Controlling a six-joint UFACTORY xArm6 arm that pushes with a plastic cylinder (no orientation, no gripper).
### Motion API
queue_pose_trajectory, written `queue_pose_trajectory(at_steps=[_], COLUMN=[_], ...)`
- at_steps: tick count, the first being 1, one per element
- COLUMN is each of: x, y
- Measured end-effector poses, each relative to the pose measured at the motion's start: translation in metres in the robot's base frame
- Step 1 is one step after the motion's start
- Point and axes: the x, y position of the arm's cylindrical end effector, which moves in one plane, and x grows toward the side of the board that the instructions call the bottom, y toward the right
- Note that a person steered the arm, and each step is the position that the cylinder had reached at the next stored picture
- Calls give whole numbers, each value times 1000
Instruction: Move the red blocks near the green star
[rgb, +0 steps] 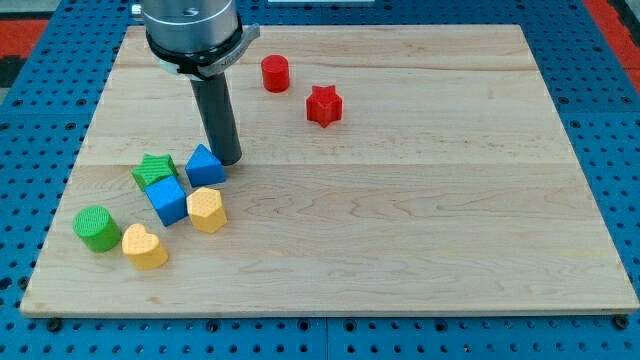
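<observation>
1. Wooden board (420, 220): pale, lying on a blue perforated base.
2. Red cylinder block (275, 73) and red star block (324, 105): near the view's top, well apart from the green star block (153, 170).
3. My tip (228, 160): a bare rod with nothing to open or close, touching the blue triangular block (204, 164).
4. Blue cube (166, 199), yellow hexagonal block (206, 209), yellow heart block (144, 246), green cylinder block (96, 228): clustered at lower left.

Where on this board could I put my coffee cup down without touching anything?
The view's right half, right of the red star and red cylinder, is bare. It is crowded at lower left: green star, blue blocks, yellow ones, green cylinder, with my tip beside them.
</observation>
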Motion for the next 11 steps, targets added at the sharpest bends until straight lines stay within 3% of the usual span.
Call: queue_pose_trajectory(at_steps=[1, 2, 3, 4, 5, 6, 7, 8, 9, 11], x=[38, 12, -55, -100, -118, -90, -117, -159, -156, -16], y=[-35, 22, 97, 133, 133, 192, 214, 205, 174, -24])
